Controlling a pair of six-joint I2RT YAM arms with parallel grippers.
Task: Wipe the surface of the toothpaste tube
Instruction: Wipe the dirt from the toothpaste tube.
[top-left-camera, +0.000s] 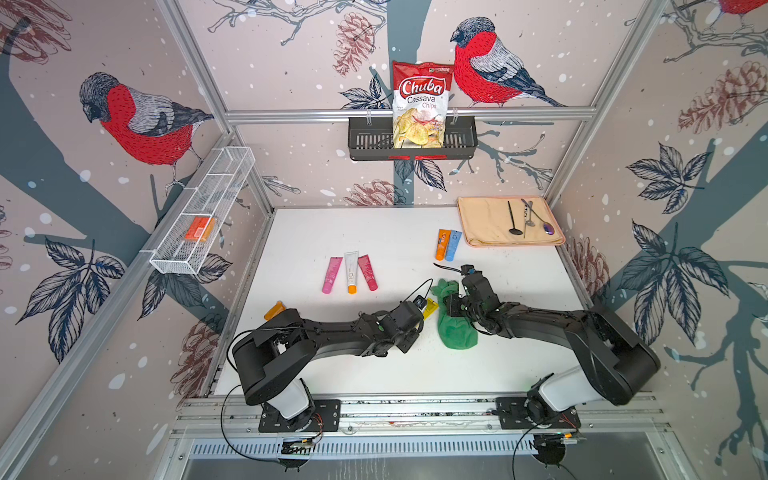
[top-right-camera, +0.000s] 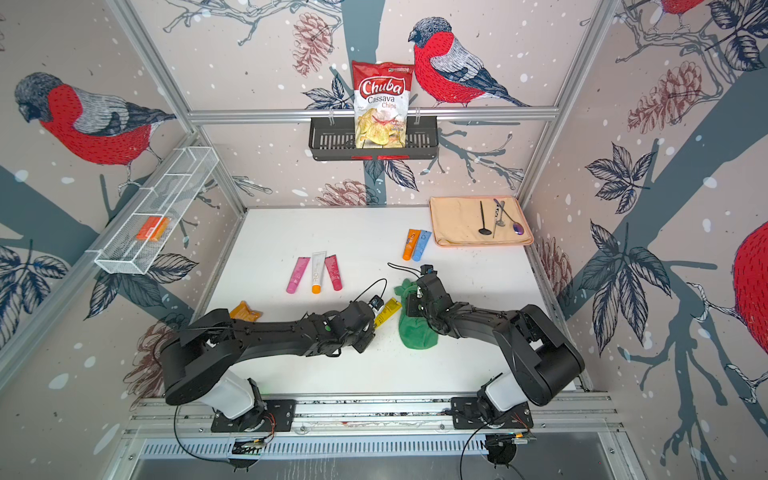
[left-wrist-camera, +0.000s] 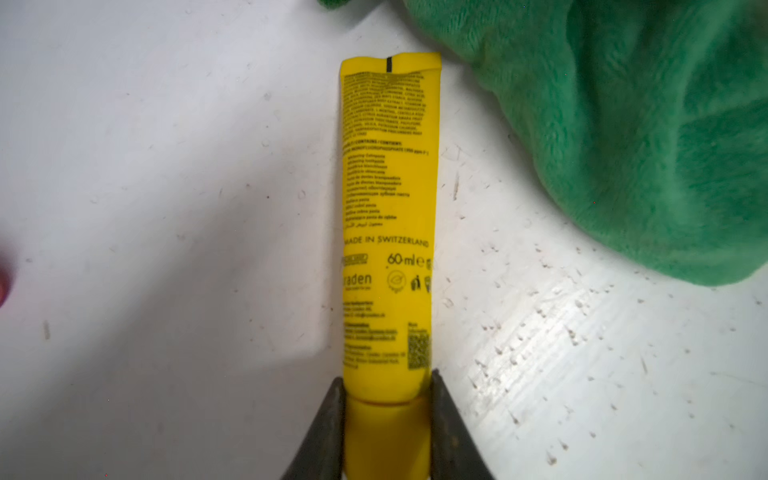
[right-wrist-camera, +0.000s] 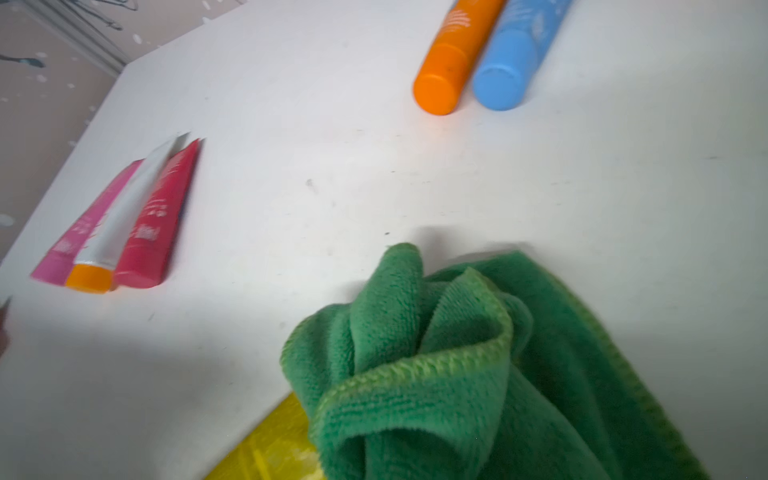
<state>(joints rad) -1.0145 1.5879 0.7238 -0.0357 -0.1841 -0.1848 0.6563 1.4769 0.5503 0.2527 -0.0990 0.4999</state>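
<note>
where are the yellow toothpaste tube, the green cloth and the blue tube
yellow plastic toothpaste tube (left-wrist-camera: 388, 232): left wrist view, middle of its printed body
green fluffy microfibre cloth (top-left-camera: 455, 334): in a top view, its lower spread part
blue plastic tube (top-left-camera: 453, 245): in a top view, middle of its body

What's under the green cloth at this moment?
The green cloth rests on the white table, bunched around the right gripper, whose fingertips it hides. The yellow tube, held by the left gripper, lies beside it, uncovered.
</note>
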